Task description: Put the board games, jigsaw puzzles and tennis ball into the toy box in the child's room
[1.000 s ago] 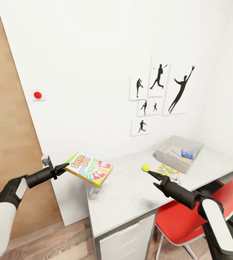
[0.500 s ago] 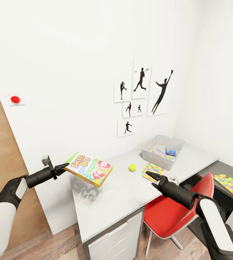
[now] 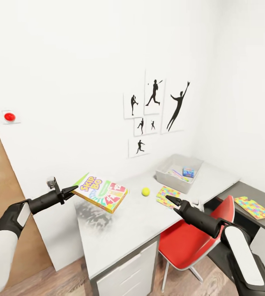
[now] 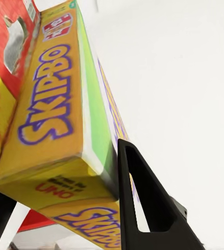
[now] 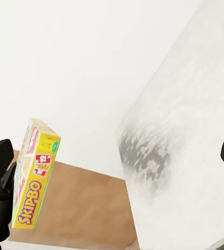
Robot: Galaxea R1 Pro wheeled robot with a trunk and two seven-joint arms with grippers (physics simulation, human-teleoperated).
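White desk [image 3: 120,230]: left fingers [image 3: 72,190] clamp a board game [image 3: 100,192] above it; right fingers [image 3: 171,200] look open, empty. Next, carry it to the toy box [image 3: 177,181].

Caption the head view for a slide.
Left gripper holds board game above table; toy box waits beyond.

**Two-tone arms, black tips**

Both arms wear smooth white shells over black joints. The left gripper [image 3: 69,190] and right gripper [image 3: 170,200] are matte black, tapering to pointed fingers [image 4: 143,208] with triangular cut-outs.
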